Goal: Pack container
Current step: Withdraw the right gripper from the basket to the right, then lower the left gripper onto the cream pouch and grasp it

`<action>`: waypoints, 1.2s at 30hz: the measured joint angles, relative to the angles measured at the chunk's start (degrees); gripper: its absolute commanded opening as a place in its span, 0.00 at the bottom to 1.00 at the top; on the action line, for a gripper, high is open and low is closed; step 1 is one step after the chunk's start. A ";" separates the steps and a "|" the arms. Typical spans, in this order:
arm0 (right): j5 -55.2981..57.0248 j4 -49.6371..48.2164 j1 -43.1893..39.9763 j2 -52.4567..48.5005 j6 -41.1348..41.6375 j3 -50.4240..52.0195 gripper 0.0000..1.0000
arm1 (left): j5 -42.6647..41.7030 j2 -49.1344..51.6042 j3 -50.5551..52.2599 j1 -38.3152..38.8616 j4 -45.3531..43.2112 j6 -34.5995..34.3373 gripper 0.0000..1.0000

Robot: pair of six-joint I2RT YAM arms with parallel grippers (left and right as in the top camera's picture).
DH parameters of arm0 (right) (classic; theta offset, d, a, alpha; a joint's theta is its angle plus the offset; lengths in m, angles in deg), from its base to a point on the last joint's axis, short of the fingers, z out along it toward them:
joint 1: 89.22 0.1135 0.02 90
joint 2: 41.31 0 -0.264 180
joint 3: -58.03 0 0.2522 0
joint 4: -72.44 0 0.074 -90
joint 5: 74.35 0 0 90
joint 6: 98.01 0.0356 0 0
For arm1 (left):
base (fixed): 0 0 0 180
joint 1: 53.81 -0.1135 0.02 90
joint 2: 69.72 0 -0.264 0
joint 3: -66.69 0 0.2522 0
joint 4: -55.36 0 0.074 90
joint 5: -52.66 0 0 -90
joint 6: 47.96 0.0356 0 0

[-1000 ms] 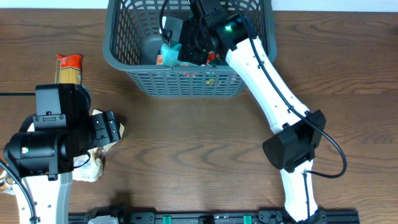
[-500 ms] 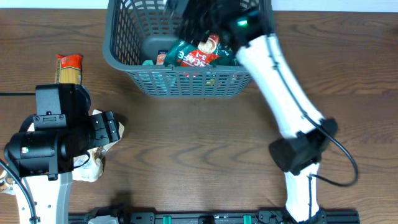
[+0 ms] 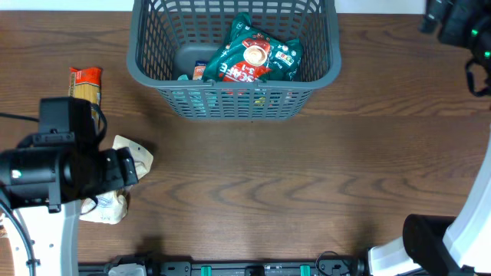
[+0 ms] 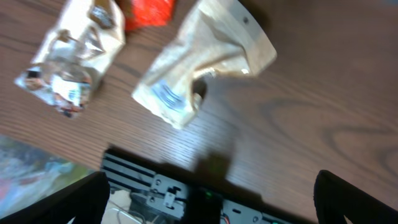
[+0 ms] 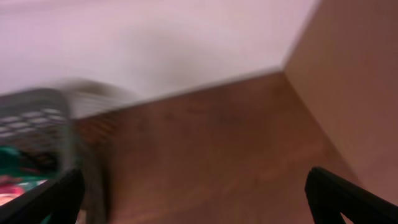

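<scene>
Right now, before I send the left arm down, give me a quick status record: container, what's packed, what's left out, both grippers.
container: dark grey slatted basket, far side, centre
packed: green coffee packet on top, other packets beneath
outside: beige pouch, clear crinkled packet, pasta packet
left gripper: open, above beige pouch
right gripper: open, empty, right of basket

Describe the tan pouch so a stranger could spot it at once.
Find the big grey basket at the table's far edge, then look toward the near left corner, beside the left arm. The tan pouch lies there, plain matte beige, unlike the orange-topped packet and the clear crinkly bag nearby.
</scene>
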 measured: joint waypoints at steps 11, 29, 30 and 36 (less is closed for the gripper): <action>-1.38 -6.01 -2.14 -4.09 1.84 20.04 0.99 | 2.71 -10.10 6.49 -0.52 0.20 -1.36 0.96; -6.16 -20.41 -2.14 -4.09 1.73 43.89 0.99 | 3.21 -15.34 10.78 -0.55 -0.24 2.08 0.98; -6.25 -21.09 -2.14 -4.09 1.66 44.48 0.99 | 3.21 -13.44 11.04 -0.55 -0.79 2.08 0.99; -6.40 -23.54 -2.14 -4.09 1.07 45.38 0.99 | 3.21 -3.54 14.03 -1.42 -6.05 1.90 0.99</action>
